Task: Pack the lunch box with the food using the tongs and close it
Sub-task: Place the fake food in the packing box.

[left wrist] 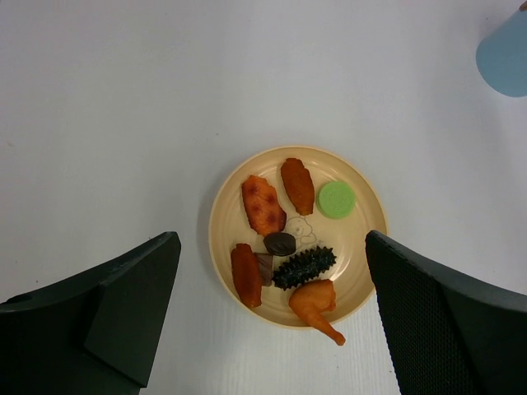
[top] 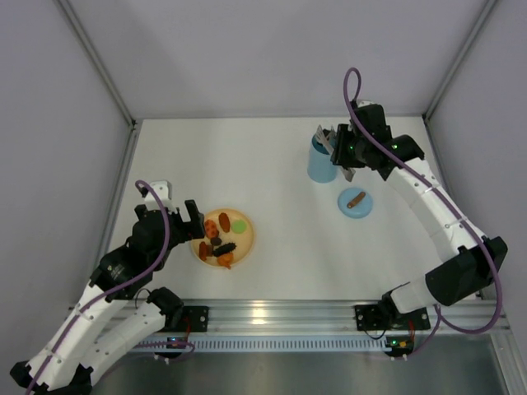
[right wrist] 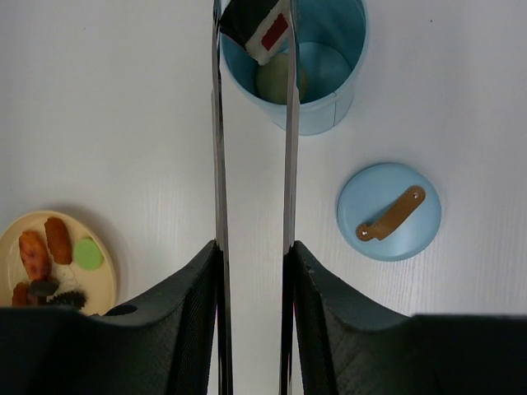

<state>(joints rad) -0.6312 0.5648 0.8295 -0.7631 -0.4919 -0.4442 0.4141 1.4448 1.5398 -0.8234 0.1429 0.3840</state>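
Observation:
The light blue lunch box stands open at the back right of the table. My right gripper is shut on the tongs, whose two silver arms reach over the box's mouth. Their tips pinch a black, white and red food piece above the opening. A pale round piece lies inside the box. The round blue lid with its brown handle lies flat beside the box. My left gripper hangs open over the food and holds nothing.
The remaining food lies on a yellow-orange plate at the near left: orange fried pieces, a green disc, a black spiky piece and a drumstick. Grey walls enclose the white table on three sides.

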